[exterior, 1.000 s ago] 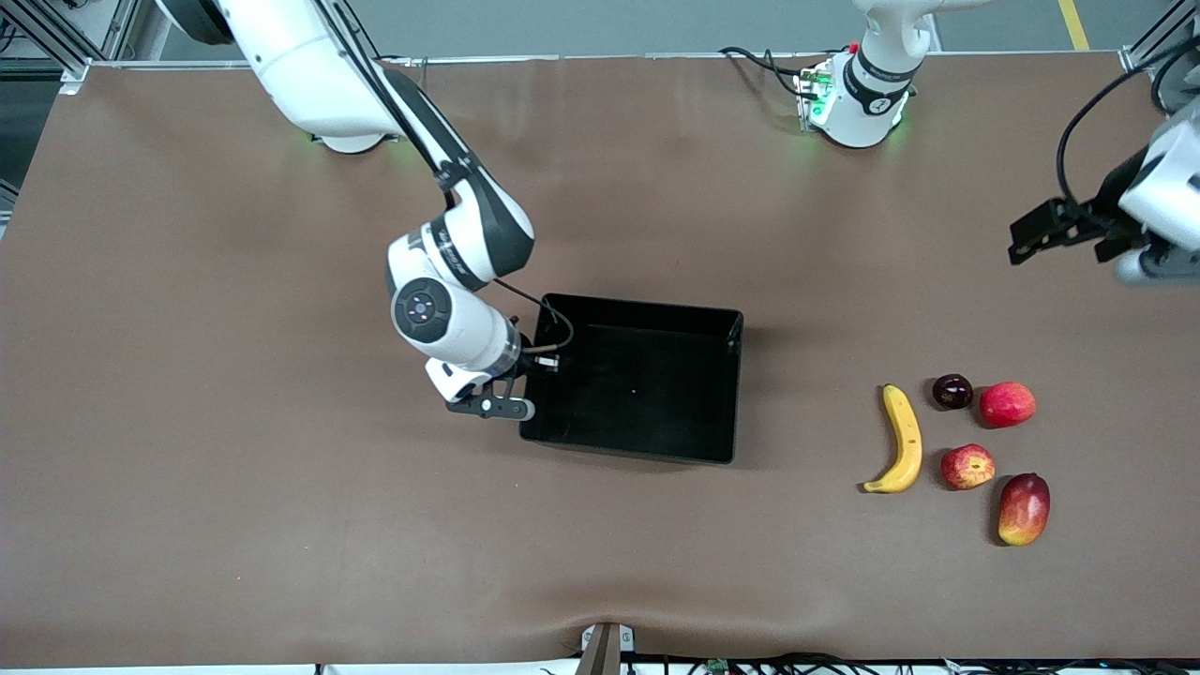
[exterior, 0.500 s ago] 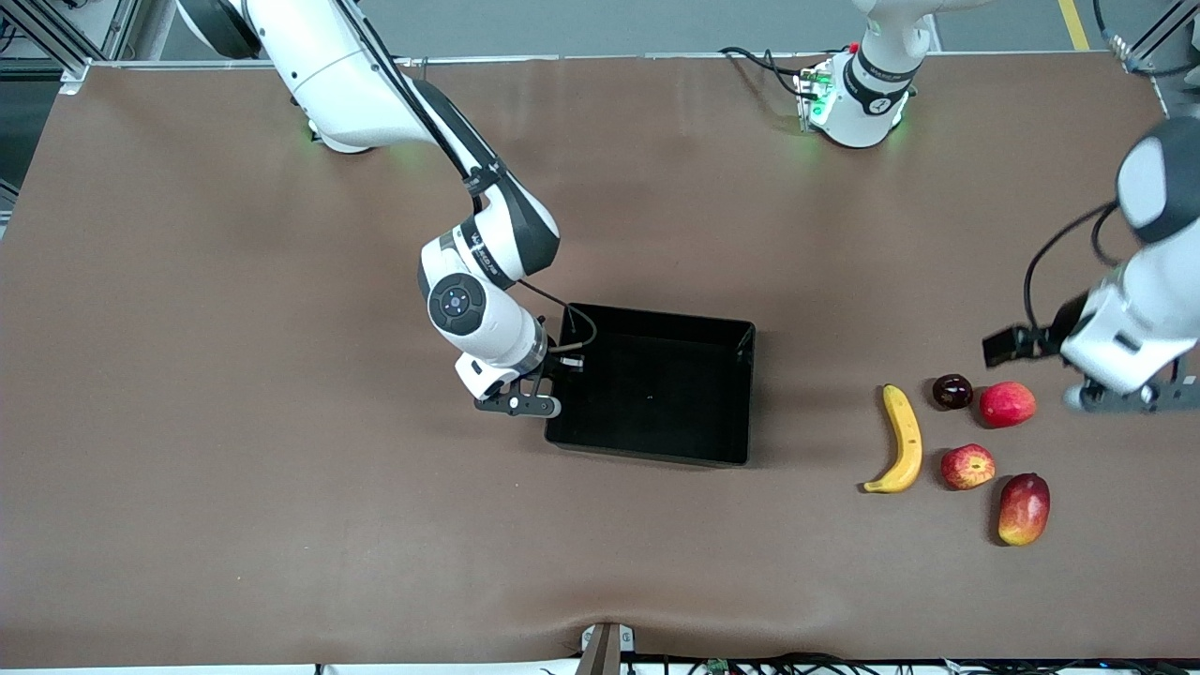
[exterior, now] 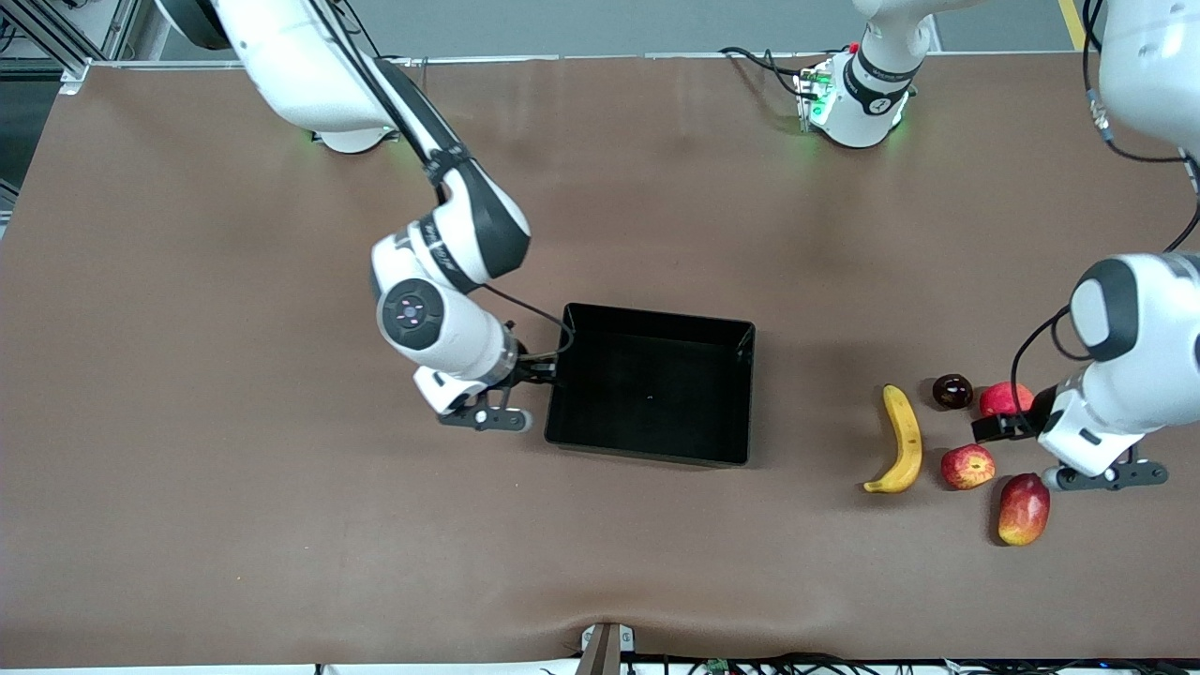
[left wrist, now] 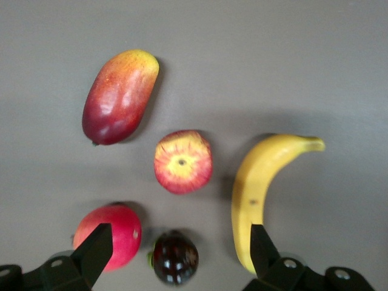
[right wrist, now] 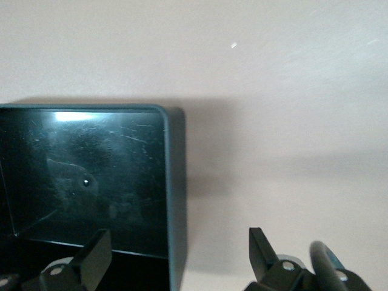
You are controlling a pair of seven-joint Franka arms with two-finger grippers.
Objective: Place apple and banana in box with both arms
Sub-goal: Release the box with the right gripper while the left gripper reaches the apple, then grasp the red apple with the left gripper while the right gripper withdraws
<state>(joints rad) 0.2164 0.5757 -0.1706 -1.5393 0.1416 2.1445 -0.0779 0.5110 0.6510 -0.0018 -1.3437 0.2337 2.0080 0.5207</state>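
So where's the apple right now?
The apple lies on the table toward the left arm's end, between the banana and the mango, under the open left gripper.

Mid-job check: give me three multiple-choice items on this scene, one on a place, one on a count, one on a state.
1. The left gripper hangs over:
A. the fruit cluster
B. the box
C. bare table by its base

2. Fruits on the table:
A. three
B. five
C. seven

3. The box is:
A. empty
B. holding the banana
C. holding the apple

Answers:
1 A, the left wrist view looks straight down on the fruit.
2 B, banana, apple, mango, pinkish-red fruit, dark fruit.
3 A, only its bare black floor shows.
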